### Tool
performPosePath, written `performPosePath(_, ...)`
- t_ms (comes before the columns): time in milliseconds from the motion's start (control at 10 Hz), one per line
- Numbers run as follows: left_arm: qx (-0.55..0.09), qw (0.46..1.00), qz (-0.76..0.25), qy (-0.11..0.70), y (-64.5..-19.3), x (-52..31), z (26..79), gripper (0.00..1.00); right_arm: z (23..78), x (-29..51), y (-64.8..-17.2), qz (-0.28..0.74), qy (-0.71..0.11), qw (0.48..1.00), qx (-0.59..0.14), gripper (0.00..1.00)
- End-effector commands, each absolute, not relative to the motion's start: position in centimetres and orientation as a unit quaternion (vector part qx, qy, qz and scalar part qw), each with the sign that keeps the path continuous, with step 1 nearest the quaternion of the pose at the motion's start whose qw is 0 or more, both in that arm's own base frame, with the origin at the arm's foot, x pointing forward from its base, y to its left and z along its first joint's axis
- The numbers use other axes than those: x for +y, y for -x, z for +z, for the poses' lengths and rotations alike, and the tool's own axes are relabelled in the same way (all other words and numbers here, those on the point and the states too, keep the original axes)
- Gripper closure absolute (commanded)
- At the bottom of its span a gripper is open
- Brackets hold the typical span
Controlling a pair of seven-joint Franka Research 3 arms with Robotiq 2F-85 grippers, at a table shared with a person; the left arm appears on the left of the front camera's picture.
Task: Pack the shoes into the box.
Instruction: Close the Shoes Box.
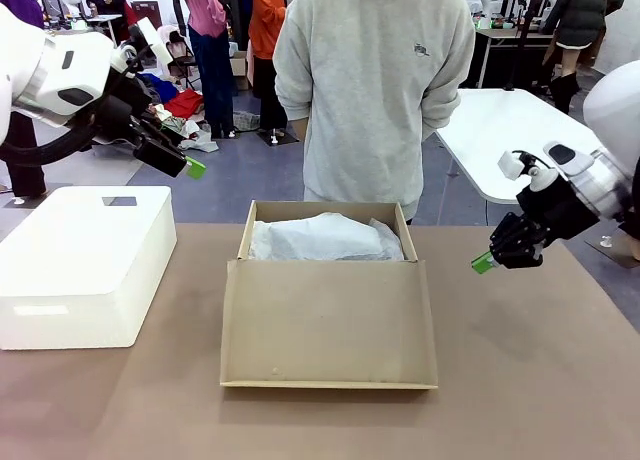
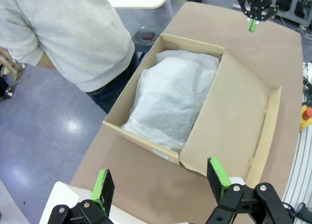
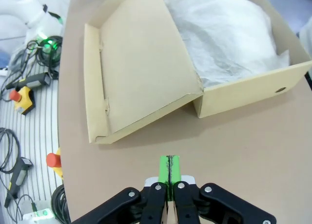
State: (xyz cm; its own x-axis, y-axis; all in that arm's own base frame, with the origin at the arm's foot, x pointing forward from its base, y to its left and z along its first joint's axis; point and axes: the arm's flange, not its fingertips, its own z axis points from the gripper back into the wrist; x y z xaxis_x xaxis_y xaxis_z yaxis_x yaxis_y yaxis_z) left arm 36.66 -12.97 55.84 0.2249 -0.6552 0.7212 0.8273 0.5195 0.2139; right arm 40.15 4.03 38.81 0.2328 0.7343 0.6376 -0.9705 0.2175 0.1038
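**Two grippers clear of the box, both empty**

Two things fill the middle of the front view: the box (image 1: 325, 209), standing on the brown table (image 1: 520, 380), and its lid (image 1: 328, 320), which hangs down off the near edge toward the bottom of the frame. Crumpled white paper (image 1: 320, 238) is heaped inside and hides whatever lies under it.

At upper left the left gripper (image 1: 190, 166) hangs in the air above the table and a white bin (image 1: 85, 265), well apart from the box. In its own wrist view its green pads (image 2: 103, 187) are spread wide with nothing between them, and the box lies below them across the centre of the frame.

At centre right the right gripper (image 1: 484, 263) hovers over bare table, off the box's right end. Its wrist view shows its pads (image 3: 169, 170) pressed flat together and gripping nothing, at lower centre, with the lid in the upper left.

A person (image 1: 375, 80) in a grey sweatshirt stands just behind the box at top centre. A small logo (image 1: 422, 49) sits on the chest, too small to read. The left wrist view shows a white label (image 2: 163, 156) stuck to the box's end wall, with print too fine to make out. At the left edge of the right wrist view, two red stop buttons (image 3: 22, 96) sit on yellow housings among cables.
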Motion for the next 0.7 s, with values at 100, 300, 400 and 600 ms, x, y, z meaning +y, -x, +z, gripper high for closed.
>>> performPosePath(100, -0.4, 0.774, -0.478, 0.114, -36.7, -12.9, 55.8, 0.0, 36.7, 4.0, -41.1, 0.587, -0.277, 0.721, -0.242, 1.0)
performPosePath(300, -0.4, 0.774, -0.478, 0.114, -36.7, -12.9, 55.8, 0.0, 35.1, 4.5, -41.4, 0.586, -0.282, 0.72, -0.243, 1.0)
performPosePath(400, -0.4, 0.774, -0.478, 0.114, -36.7, -12.9, 55.8, 0.0, 34.6, 4.7, -41.4, 0.587, -0.286, 0.72, -0.237, 1.0)
performPosePath(600, -0.4, 0.774, -0.478, 0.114, -36.7, -12.9, 55.8, 0.0, 33.8, 5.2, -41.4, 0.585, -0.291, 0.722, -0.226, 1.0)
